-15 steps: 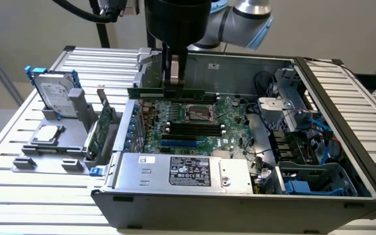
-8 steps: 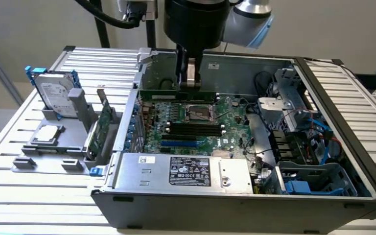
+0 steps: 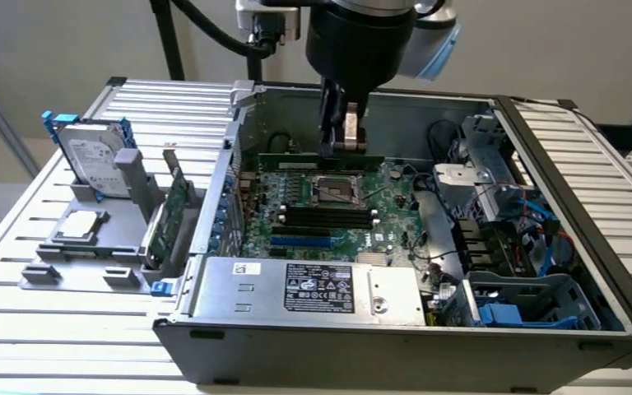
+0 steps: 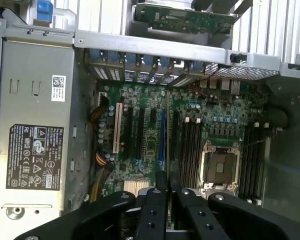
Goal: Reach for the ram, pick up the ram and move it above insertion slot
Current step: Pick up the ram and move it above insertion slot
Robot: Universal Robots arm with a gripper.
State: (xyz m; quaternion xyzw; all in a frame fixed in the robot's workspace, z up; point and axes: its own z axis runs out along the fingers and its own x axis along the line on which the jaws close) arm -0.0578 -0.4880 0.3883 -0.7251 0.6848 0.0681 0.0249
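My gripper [image 3: 341, 148] hangs inside the open computer case, shut on the ram [image 3: 294, 162], a long thin green stick held level by its top edge above the green motherboard [image 3: 395, 197]. The black insertion slots [image 3: 327, 216] lie in parallel below and nearer the case front, beside the CPU socket [image 3: 336, 191]. In the wrist view the ram [image 4: 167, 130] appears edge-on as a thin line running out from between the black fingers [image 4: 160, 182]. It runs parallel to the insertion slots [image 4: 186, 150], just beside them.
A silver power supply [image 3: 305, 288] fills the case front. A drive cage with blue parts and cables [image 3: 513, 304] stands on the exterior view's right. Outside the case, a hard drive [image 3: 91, 160] and a green expansion card [image 3: 168, 214] sit in a grey fixture.
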